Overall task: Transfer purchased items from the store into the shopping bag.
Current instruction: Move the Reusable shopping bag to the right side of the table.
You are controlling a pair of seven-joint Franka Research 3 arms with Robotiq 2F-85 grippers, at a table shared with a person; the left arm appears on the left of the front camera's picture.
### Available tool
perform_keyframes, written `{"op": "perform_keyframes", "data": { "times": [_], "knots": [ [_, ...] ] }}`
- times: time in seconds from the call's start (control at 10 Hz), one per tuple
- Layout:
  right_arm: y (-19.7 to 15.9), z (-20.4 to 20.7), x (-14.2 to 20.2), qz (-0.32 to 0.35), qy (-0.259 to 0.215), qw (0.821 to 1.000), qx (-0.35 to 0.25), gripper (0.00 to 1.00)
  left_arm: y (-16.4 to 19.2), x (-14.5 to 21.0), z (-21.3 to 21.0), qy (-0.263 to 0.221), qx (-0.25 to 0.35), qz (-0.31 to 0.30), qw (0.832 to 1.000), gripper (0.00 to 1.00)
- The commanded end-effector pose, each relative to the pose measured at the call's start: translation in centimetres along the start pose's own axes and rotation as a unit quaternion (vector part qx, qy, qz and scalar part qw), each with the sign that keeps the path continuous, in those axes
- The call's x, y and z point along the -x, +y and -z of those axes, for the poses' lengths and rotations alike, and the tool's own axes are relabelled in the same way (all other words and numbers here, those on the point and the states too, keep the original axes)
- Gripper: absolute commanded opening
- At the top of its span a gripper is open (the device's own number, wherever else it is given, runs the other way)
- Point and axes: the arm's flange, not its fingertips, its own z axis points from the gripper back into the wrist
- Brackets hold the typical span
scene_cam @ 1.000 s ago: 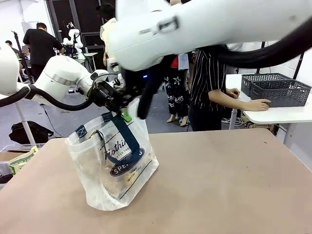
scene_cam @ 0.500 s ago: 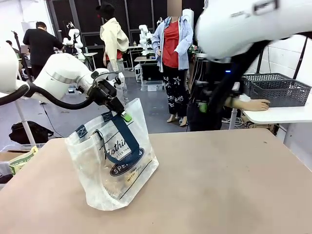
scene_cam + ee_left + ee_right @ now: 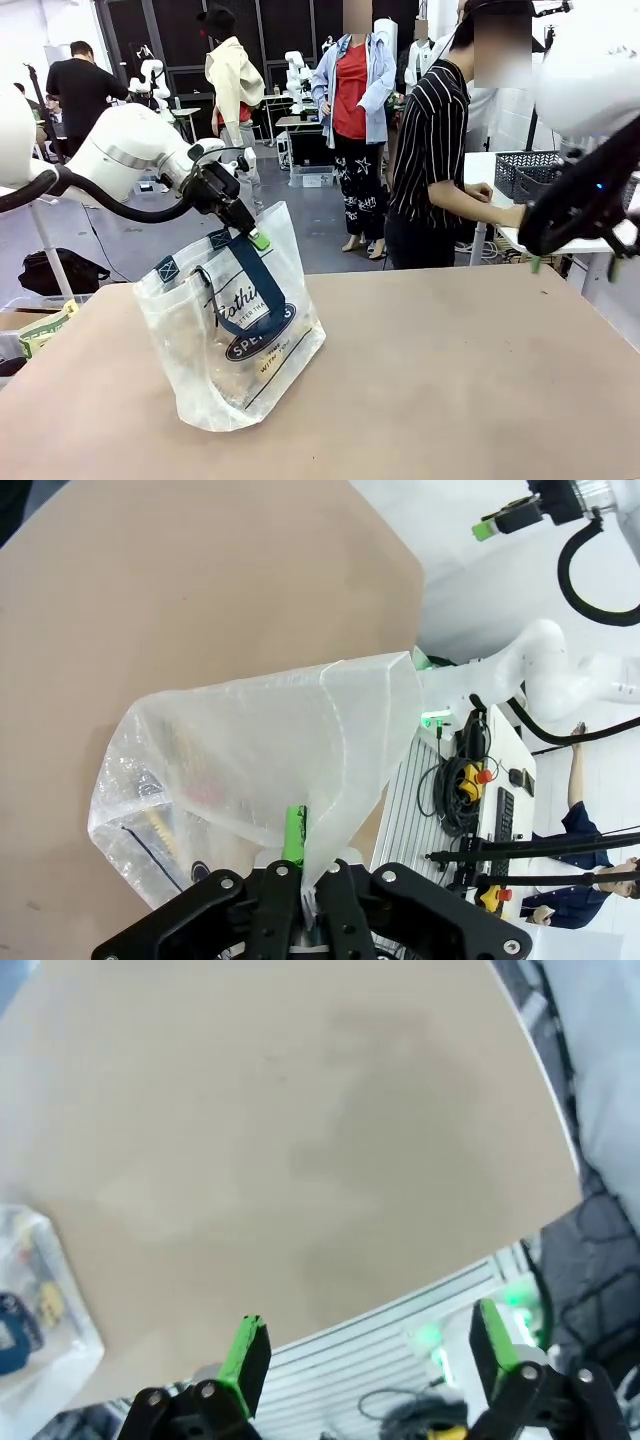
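While the left gripper (image 3: 258,238) pinches the bag's (image 3: 232,335) far upper rim between closed jaws, the bag stands on the near-left part of the table (image 3: 450,380), its mouth pulled up and open. Seen from the left wrist, the film (image 3: 300,740) runs straight into the shut fingers, with a few small goods lying low inside, too blurred to name. At the far right the right gripper (image 3: 572,266) hangs off the table's edge, jaws wide and empty, well in front of the grey basket (image 3: 575,185) on the white side table where a person's hand (image 3: 515,215) rests.

The risks, as I judge them, sit in that thin pinch. Film this slick could slide out of the pads, and the mouth would then fold shut over whatever comes next. A harder pull upward would tilt or drag the light bag, since little weighs it down. On the right, the open gripper is well away from the person's hand, which is in the background beyond the table.
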Motion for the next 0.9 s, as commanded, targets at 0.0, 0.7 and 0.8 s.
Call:
{"op": "perform_keyframes", "data": {
  "times": [0.0, 0.7, 0.8],
  "knots": [
    [-2.3, 2.3, 1.1, 0.077, 0.006, 0.996, -0.048, 1.00, -1.2, 0.9, 0.1, 0.015, -0.027, -0.009, 0.999, 0.00],
    [-1.8, 1.5, 0.1, 0.038, 0.015, 0.999, -0.011, 1.00, -5.5, 3.2, -9.0, 0.001, -0.192, -0.132, 0.973, 0.00],
    [-1.8, 1.5, 0.1, 0.038, 0.015, 0.999, -0.011, 1.00, -7.1, 4.5, -11.1, 0.002, -0.215, -0.155, 0.964, 0.00]
  ]
}}
